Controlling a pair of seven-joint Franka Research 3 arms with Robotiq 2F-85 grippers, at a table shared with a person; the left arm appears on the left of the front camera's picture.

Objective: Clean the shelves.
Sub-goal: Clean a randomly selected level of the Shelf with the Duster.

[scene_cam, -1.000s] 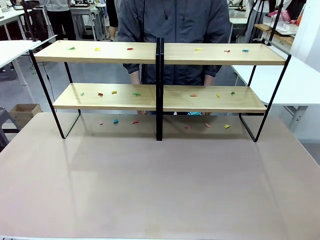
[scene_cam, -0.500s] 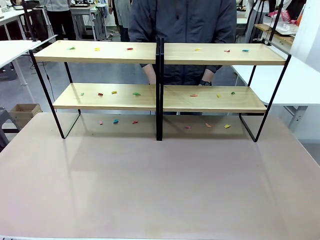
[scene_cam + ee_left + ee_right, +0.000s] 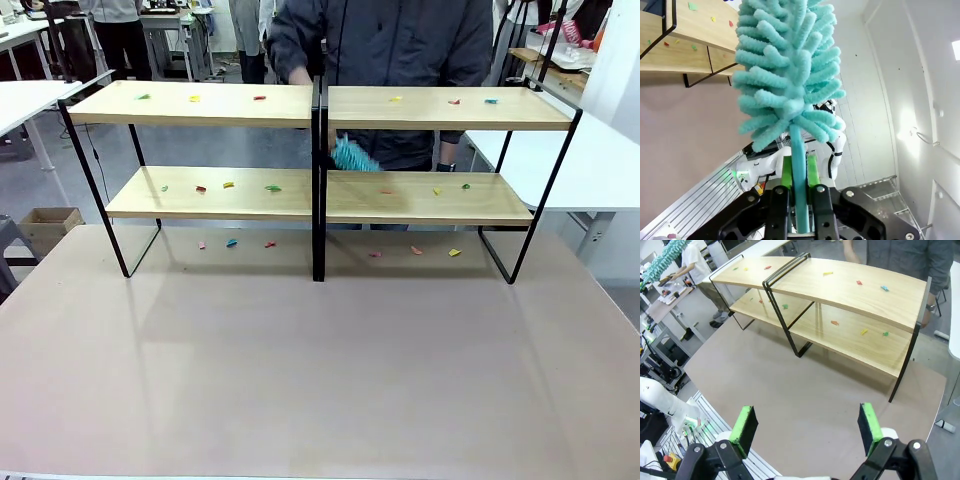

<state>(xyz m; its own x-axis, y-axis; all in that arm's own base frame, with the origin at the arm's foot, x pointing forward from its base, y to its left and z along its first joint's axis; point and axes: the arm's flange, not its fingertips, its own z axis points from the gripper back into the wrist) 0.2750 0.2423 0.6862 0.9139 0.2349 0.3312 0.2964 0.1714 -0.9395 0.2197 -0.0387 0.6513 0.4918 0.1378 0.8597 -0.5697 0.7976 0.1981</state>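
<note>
Coming up behind the shelves (image 3: 250,200), at twelve o'clock across the table (image 3: 320,380), is a blurry teal fluffy thing (image 3: 350,155), maybe a brush. It was not there a moment ago, so the person (image 3: 400,40) may start sweeping. Coloured scraps (image 3: 273,187) lie on every board. The left pincer (image 3: 799,172) is clamped on a teal duster (image 3: 790,65). The right pincer (image 3: 807,427) is apart and holds nothing.
</note>
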